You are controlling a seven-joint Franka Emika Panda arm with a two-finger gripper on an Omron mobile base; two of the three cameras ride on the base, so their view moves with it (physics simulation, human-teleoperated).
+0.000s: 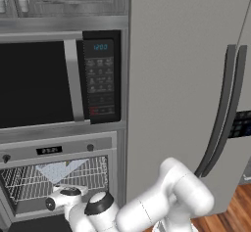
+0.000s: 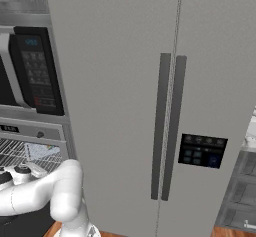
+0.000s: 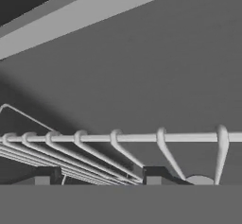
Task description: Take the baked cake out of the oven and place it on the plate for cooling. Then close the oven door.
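The oven (image 1: 59, 150) sits under the microwave, with a small black display, two dark knobs and its cavity open. Wire racks (image 1: 54, 179) show inside. My arm (image 1: 147, 206) reaches low toward the cavity, the wrist (image 1: 66, 197) just before the lower rack. In the hand view my gripper (image 3: 99, 178) is open, its fingertips (image 3: 45, 176) wide apart and empty, right at the rack's front bar (image 3: 123, 137). A small pale rounded shape (image 3: 198, 179) lies beyond the right tip; I cannot tell what it is. The cake is on the oven rack; the plate is out of view. A dark panel (image 2: 25, 221) low down may be the oven door.
A black-windowed microwave with keypad (image 1: 100, 77) is above the oven. A tall grey fridge (image 2: 170, 126) with two dark handles stands close on the right. The oven's grey floor is below the rack. Wood floor (image 1: 235, 211) shows at the lower right.
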